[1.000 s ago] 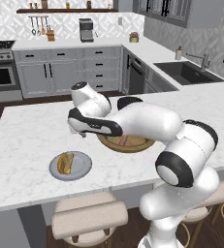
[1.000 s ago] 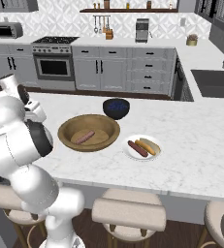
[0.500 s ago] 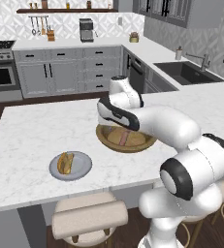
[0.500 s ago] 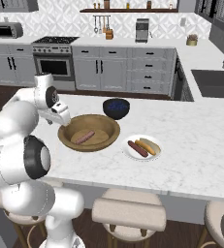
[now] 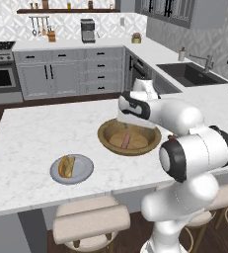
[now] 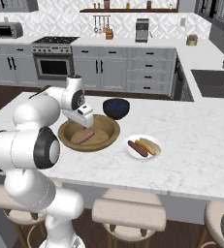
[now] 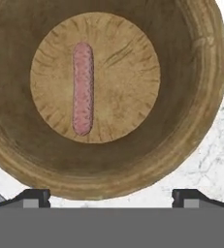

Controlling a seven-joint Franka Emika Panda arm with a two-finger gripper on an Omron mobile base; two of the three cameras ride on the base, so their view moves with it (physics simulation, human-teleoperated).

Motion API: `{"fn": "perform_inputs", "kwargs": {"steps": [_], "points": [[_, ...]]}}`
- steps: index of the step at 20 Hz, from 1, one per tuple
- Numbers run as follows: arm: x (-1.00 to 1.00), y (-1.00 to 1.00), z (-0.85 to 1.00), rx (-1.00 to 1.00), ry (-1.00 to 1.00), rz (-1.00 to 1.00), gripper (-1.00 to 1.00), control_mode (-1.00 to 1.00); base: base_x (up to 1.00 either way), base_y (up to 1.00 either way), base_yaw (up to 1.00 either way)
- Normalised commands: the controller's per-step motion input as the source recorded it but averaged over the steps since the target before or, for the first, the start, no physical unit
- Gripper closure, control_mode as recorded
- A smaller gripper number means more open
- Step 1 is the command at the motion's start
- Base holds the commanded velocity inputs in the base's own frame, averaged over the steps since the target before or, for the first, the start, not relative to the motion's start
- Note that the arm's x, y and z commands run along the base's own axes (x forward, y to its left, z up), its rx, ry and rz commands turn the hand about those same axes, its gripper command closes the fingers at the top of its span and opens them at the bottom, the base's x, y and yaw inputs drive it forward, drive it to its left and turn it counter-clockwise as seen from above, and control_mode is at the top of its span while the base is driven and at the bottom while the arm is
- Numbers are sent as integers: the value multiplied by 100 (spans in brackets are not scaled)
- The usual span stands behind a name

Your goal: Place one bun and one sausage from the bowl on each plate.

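On the white marble worktop (image 5: pixel 26 133), going left to right in the left base view: the grey plate (image 5: pixel 84 172) carries a bun (image 5: pixel 65 166) — whether a sausage lies in it I cannot tell. Next comes the wooden bowl (image 5: pixel 105 136), one sausage (image 7: pixel 83 88) lying on its floor. The hand (image 7: pixel 111 196) hovers above the bowl, fingers spread wide, empty. In the right base view, the dark blue bowl (image 6: pixel 116 107) stands just behind; the white plate (image 6: pixel 130 152) holds a bun and sausage.
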Motion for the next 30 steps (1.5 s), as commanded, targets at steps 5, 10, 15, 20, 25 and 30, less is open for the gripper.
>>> {"fn": "perform_inputs", "kwargs": {"steps": [5, 10, 15, 20, 25, 30], "points": [[46, -3, -38, -1, 1, 10, -100, -100, 0, 0, 0], [8, 0, -47, -3, 0, 16, -100, -100, 0, 0, 0], [0, 0, -45, -4, 0, 9, -100, -100, 0, 0, 0], [0, 0, -37, 0, 0, 6, -100, -100, 0, 0, 0], [9, 0, -32, 0, -4, 3, -100, -100, 0, 0, 0], [17, 0, -21, 0, -2, 1, -100, -100, 0, 0, 0]]}}
